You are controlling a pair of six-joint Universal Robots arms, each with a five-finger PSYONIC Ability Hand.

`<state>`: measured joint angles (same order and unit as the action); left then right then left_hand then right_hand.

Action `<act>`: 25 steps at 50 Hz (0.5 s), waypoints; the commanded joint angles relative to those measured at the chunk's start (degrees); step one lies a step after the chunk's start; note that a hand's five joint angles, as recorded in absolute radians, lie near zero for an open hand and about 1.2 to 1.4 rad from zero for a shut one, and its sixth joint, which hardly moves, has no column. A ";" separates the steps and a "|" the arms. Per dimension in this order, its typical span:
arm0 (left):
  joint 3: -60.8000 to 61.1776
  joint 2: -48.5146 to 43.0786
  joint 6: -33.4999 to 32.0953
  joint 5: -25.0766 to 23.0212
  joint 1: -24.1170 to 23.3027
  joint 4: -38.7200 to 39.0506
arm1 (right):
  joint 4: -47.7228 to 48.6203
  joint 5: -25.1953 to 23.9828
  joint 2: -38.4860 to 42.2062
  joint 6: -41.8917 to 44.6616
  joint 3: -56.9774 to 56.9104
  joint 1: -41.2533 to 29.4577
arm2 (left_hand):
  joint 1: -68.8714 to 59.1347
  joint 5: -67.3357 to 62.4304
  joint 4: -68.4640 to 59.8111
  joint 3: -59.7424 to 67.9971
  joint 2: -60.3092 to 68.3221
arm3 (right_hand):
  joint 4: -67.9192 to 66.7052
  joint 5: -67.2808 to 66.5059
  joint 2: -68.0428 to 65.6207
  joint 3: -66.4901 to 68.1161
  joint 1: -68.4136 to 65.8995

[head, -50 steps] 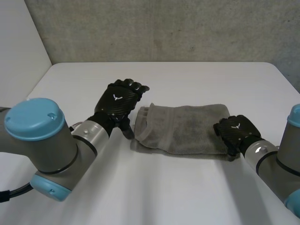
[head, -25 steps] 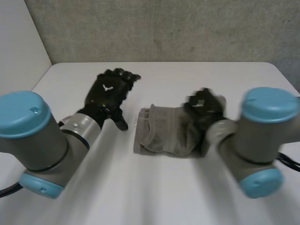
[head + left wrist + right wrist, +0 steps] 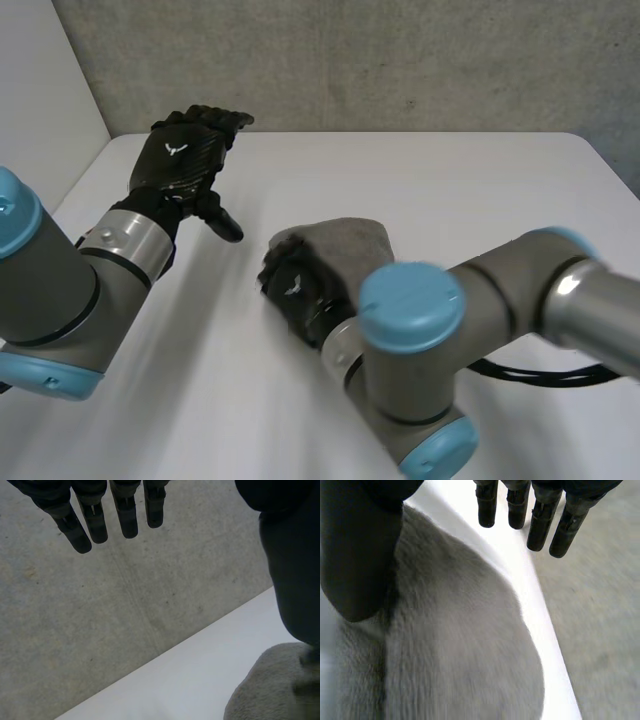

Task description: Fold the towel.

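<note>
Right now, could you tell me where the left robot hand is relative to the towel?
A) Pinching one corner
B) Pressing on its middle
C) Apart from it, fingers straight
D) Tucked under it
C: in the head view the left robot hand is off to the side of the towel, with bare table between them, and its wrist view shows its fingers straight and holding nothing.
</note>
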<state>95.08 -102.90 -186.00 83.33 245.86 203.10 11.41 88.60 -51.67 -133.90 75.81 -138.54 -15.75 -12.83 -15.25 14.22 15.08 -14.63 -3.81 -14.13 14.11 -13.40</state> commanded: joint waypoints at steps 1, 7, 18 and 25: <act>-4.63 -4.67 1.24 0.26 -4.76 -0.25 | -0.59 -1.57 -13.18 -27.77 6.45 9.06 | 4.53 11.61 4.03 -3.00 -3.86 | 4.63 3.81 4.13 -4.11 3.40; -7.36 -8.02 6.79 0.17 -5.92 -0.69 | -0.95 -4.84 -16.45 -36.87 9.09 14.00 | 4.19 11.27 3.69 -2.66 -3.52 | 4.63 3.81 4.13 -4.11 3.40; -14.66 -21.29 13.99 1.40 -9.87 -9.92 | -3.94 -8.00 -10.65 -39.16 7.86 19.71 | 3.52 10.60 3.02 -1.99 -2.85 | 4.63 3.81 4.13 -4.11 3.40; -15.45 -27.09 13.47 6.84 -10.14 -12.38 | -10.16 -7.74 -0.21 -38.90 2.25 19.37 | 3.85 10.93 3.35 -2.32 -3.18 | 4.63 3.81 4.13 -4.11 3.40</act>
<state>79.98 -126.27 -171.85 86.32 235.88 192.13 5.81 80.56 -59.20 -173.29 82.10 -118.59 -15.75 -13.09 -15.25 14.22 15.08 -14.63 -3.81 -14.20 14.11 -13.17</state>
